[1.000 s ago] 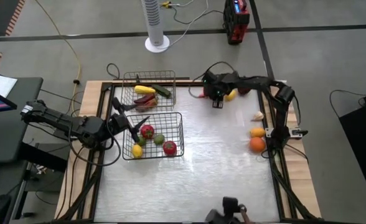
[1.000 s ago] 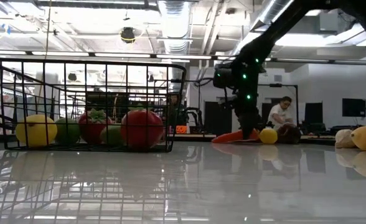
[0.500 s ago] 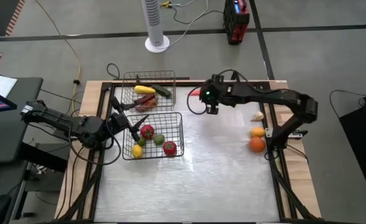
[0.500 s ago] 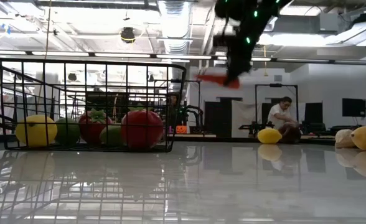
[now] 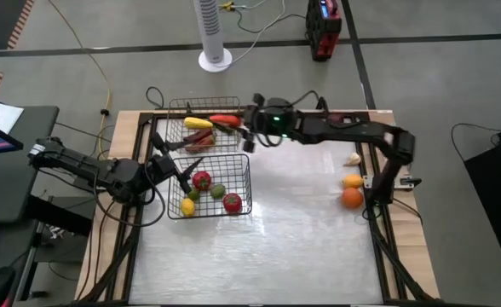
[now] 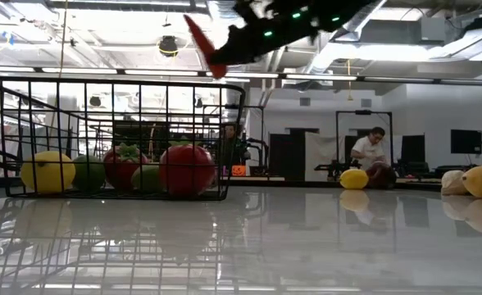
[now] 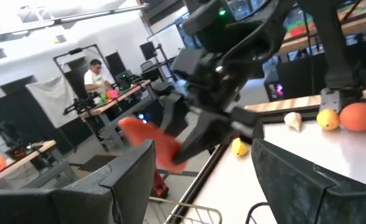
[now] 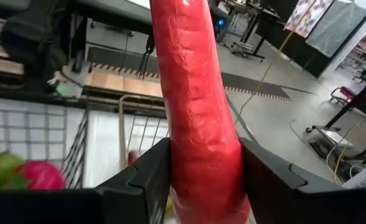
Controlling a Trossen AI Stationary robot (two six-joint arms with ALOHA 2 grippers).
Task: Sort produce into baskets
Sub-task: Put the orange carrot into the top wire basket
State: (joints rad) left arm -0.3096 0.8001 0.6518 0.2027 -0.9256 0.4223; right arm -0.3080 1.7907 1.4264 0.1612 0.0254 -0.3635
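- Right now my right gripper (image 5: 247, 130) is clamped on a long red carrot (image 8: 198, 118), over the silvery wire basket (image 5: 204, 128) at the table's far edge.
- Carrot: glossy, wrinkly skin, tapered; only the wrist view shows that texture.
- Left gripper (image 5: 182, 170) hangs spread, empty, at the dark wire basket (image 5: 233, 181) w/ round fruit.

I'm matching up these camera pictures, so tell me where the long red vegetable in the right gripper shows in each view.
High view: red vegetable over the far basket, in the right gripper.
Low view: upper middle, above the dark basket.
Left wrist view: left of centre, in that gripper.
Right wrist view: fills the centre, between the fingers.
Shared landmark: the right gripper.
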